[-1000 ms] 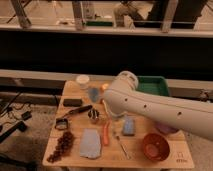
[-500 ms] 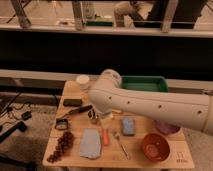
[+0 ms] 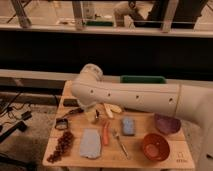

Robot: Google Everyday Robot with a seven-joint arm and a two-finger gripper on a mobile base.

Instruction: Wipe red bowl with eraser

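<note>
The red bowl (image 3: 155,146) stands empty at the front right of the wooden table (image 3: 165,162). The eraser (image 3: 70,102), a flat black block, lies at the table's left edge, partly hidden behind my arm. My white arm (image 3: 135,95) reaches in from the right across the back of the table. My gripper (image 3: 92,115) hangs below the arm's bend, just right of the eraser and far left of the red bowl.
A dark purple bowl (image 3: 167,123) sits behind the red bowl. A blue sponge (image 3: 128,125), carrot (image 3: 105,134), fork (image 3: 120,142), blue-grey cloth (image 3: 90,143), grapes (image 3: 61,146), banana (image 3: 112,108) and black-handled utensil (image 3: 67,117) lie around. A green tray (image 3: 142,79) stands at the back.
My arm has swung left across the table, carrying the gripper from the middle toward the eraser at the left. The objects on the table have not moved.
</note>
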